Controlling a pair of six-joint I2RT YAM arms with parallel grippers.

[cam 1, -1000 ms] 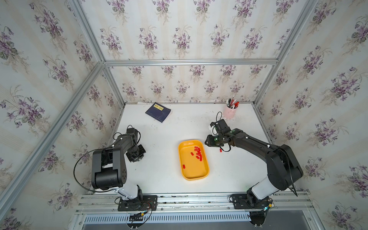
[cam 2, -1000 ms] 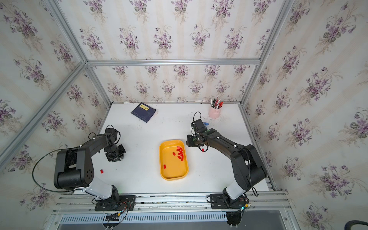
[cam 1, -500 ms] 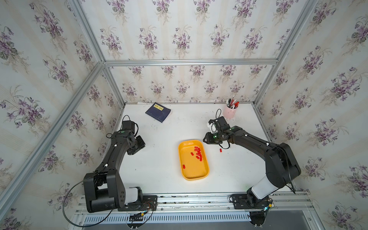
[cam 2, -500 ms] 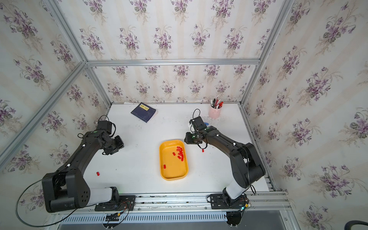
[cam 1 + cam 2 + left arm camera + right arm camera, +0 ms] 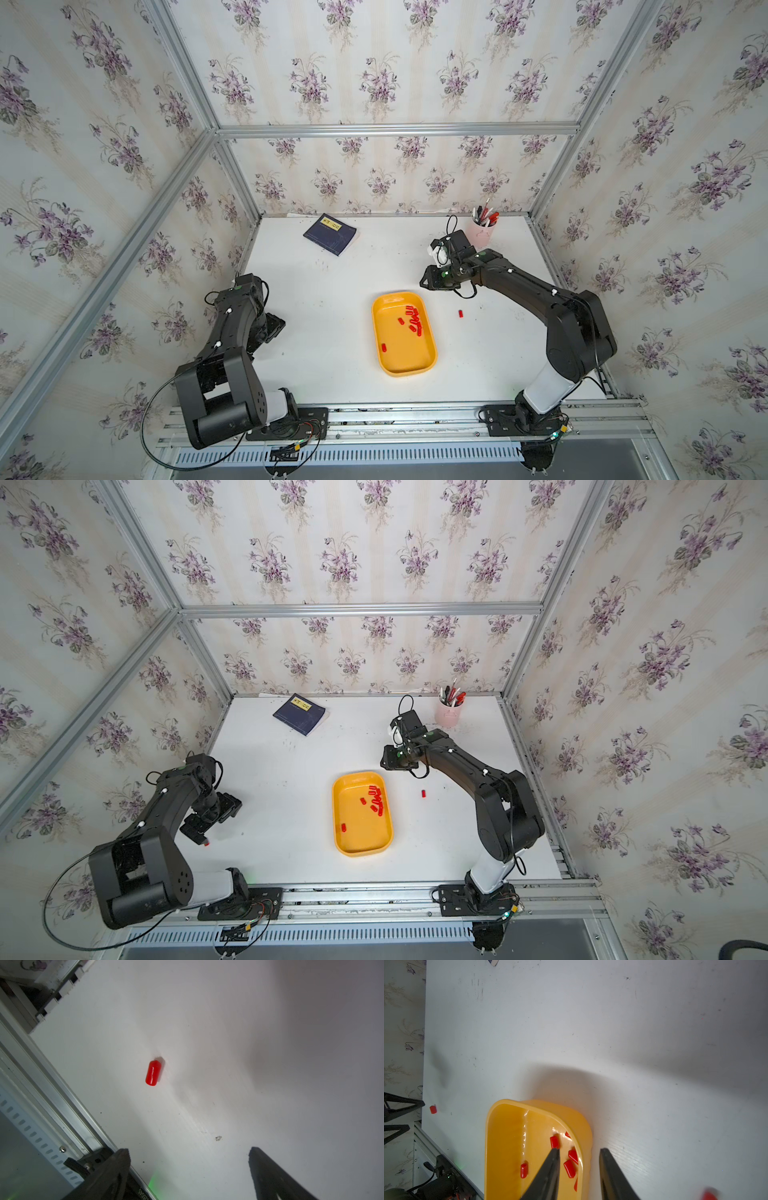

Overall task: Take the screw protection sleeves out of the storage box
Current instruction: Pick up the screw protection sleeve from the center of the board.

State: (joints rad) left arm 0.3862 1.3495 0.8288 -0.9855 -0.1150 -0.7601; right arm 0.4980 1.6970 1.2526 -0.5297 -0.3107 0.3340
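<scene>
Left wrist view showed the left gripper [image 5: 188,1150] spread wide and empty above the table [image 5: 249,1064], with one sleeve [image 5: 153,1073] lying beyond its tips. Farther off, most screw protection sleeves [image 5: 414,321] remained in the storage box [image 5: 405,353]. The right gripper [image 5: 579,1150] was parted and empty near the box's far end. Another pick seemed next, needing a fine pinch. Since a second earlier the left arm had shifted, while the loose sleeve stayed put.

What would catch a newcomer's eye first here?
A bright yellow-orange storage box sits mid-table between two black arms, a cluster of tiny red screw protection sleeves inside. Two more lie loose on the white table: one beside the box, one before the open left gripper.
</scene>
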